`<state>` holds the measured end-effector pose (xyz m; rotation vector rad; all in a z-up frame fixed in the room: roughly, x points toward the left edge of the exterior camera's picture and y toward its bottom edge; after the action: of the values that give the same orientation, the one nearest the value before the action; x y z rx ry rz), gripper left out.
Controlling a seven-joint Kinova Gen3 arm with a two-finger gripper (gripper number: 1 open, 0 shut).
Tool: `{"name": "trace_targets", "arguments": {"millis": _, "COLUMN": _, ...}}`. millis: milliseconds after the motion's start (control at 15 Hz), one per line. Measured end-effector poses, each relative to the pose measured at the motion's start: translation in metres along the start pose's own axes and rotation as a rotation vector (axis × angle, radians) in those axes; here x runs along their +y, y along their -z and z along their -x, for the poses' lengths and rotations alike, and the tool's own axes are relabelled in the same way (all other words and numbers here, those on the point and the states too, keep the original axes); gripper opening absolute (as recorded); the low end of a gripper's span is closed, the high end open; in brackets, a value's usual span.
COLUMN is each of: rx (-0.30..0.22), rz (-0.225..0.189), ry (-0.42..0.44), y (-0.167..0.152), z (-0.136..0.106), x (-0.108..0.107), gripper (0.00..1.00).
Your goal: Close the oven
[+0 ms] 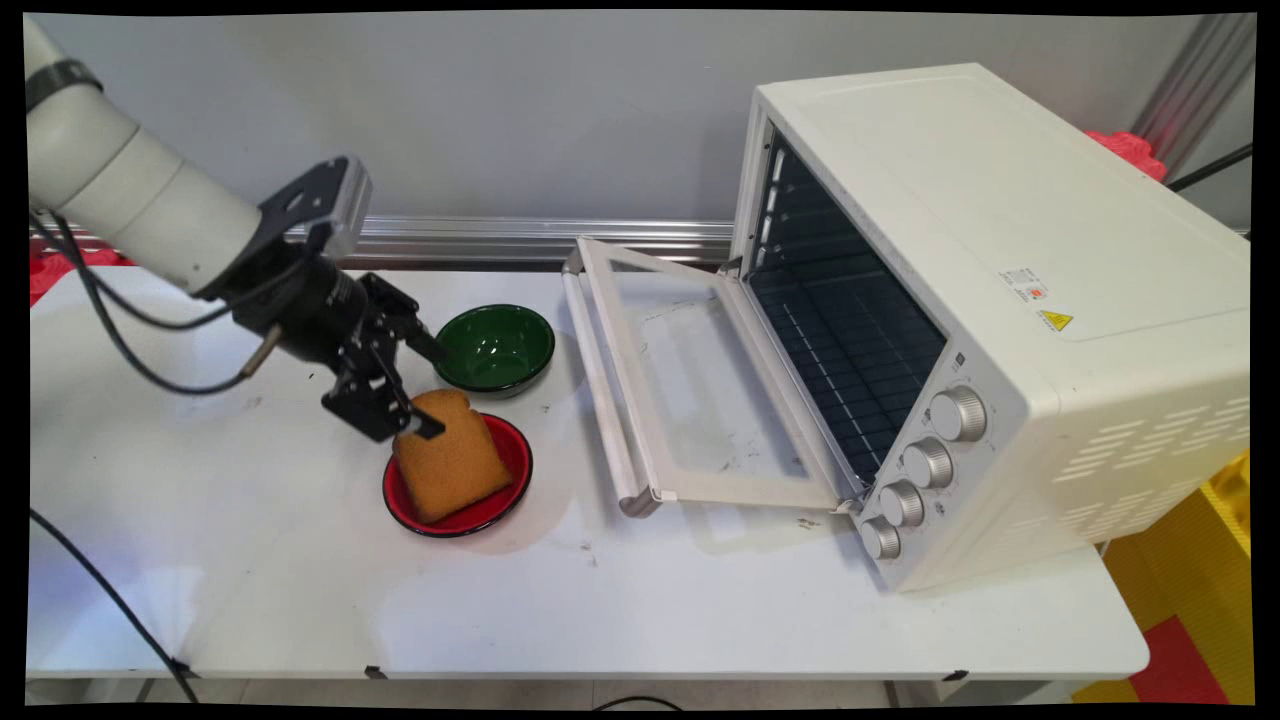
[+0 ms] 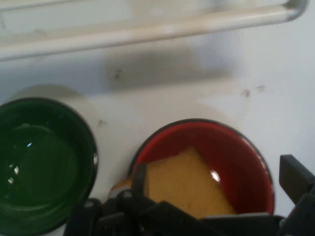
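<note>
Over red bowl (image 1: pixel 500 500), hand (image 1: pixel 405 395) open beside toast slice (image 1: pixel 452 462); green bowl (image 1: pixel 495 347) just beside; best keep hand level and steady.

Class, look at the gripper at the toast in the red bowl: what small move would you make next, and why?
Probably a short, straight lift. The gripper appears open beside the toast slice's upper edge, while its lower end still rests in the red bowl. The green bowl sits close behind, so rising first seems safest.
</note>
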<state>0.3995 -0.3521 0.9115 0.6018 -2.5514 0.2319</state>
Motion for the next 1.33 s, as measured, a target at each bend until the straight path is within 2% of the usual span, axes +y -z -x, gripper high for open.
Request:
{"name": "trace_targets", "arguments": {"millis": 267, "rx": -0.013, "rz": -0.014, "ry": 0.066, "y": 0.001, "z": 0.003, "x": -0.036, "gripper": 1.00}}
{"name": "trace_targets", "arguments": {"millis": 733, "rx": 0.004, "rz": 0.017, "ry": 0.089, "y": -0.008, "z": 0.005, "x": -0.076, "gripper": 1.00}}
{"name": "trace_targets", "arguments": {"millis": 1333, "rx": 0.028, "rz": 0.046, "ry": 0.102, "y": -0.020, "z": 0.010, "x": -0.108, "gripper": 1.00}}
